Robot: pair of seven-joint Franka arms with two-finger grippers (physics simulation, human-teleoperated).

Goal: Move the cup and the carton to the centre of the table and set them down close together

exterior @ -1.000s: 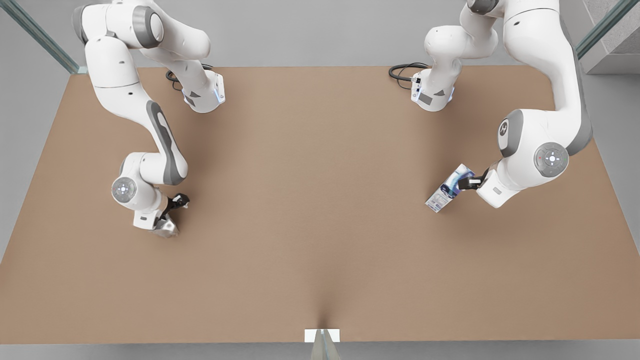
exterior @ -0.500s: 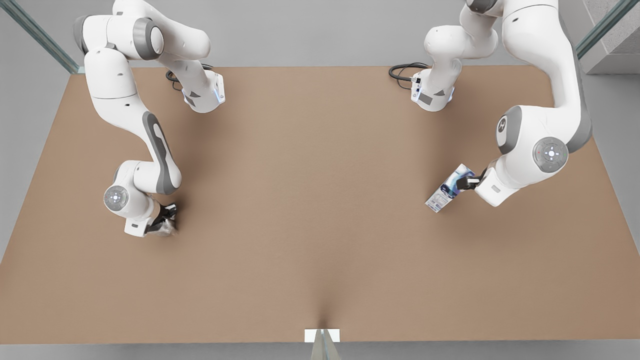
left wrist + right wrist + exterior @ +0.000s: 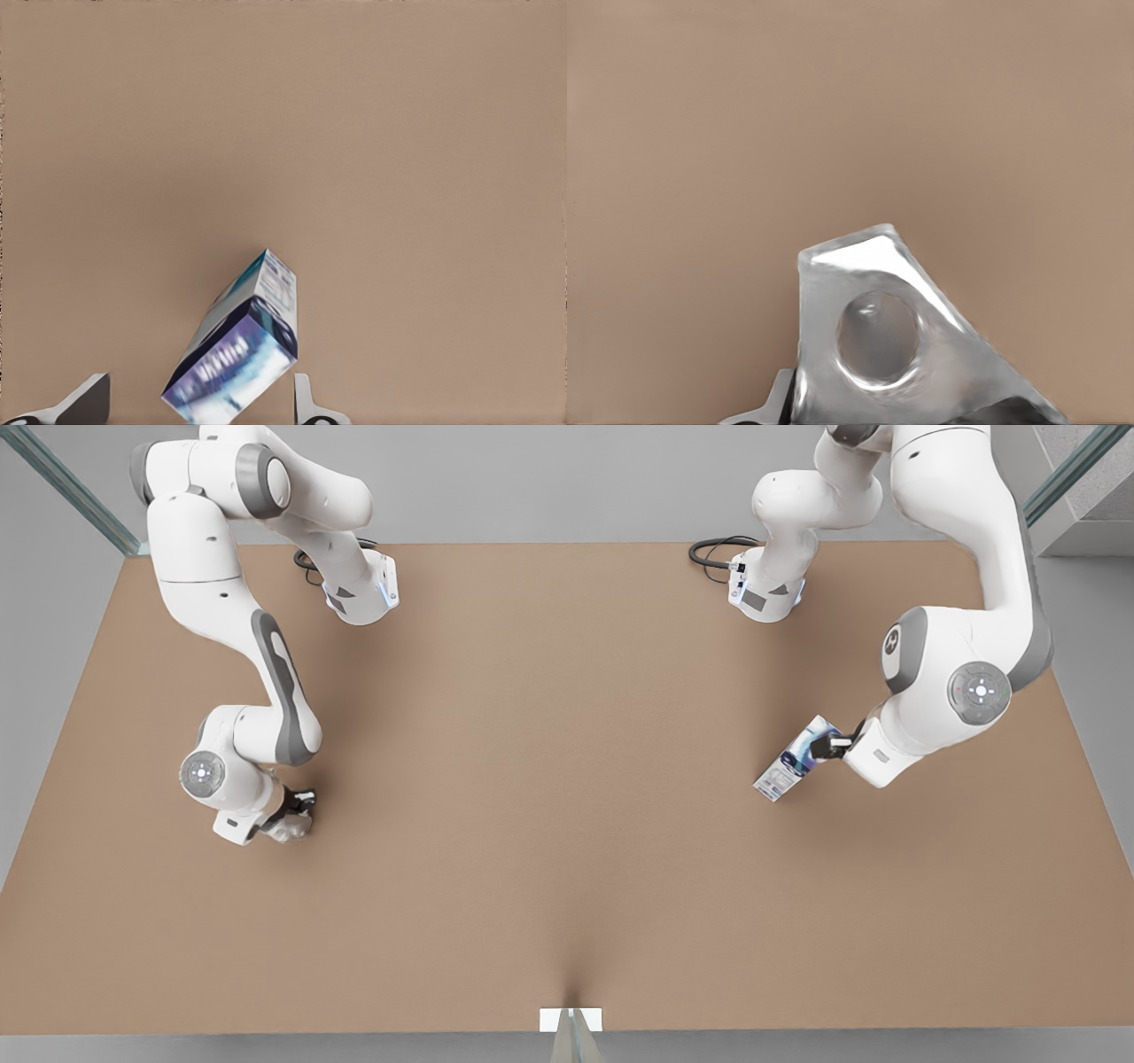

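The silvery-grey faceted cup [image 3: 288, 830] lies on the tan table [image 3: 567, 779] at the front view's left. My right gripper [image 3: 298, 806] is lowered over it, open, with a finger [image 3: 778, 400] close against the cup [image 3: 877, 336] and the other mostly hidden behind it. At the front view's right lies the white and blue carton [image 3: 791, 762], pointing diagonally. My left gripper [image 3: 831, 746] stands open at its far end. In the left wrist view the carton [image 3: 235, 345] sits between the fingers, with a gap to one finger [image 3: 89, 400].
Both arm bases [image 3: 363, 593] [image 3: 766, 593] stand at the table's back edge with black cables [image 3: 713, 553] beside them. A small white tab [image 3: 571, 1019] sits at the middle of the front edge. Bare tabletop stretches between the two arms.
The right arm has dropped and shifted toward the front view's left, bringing its gripper down around the cup. The left arm has barely moved at the carton.
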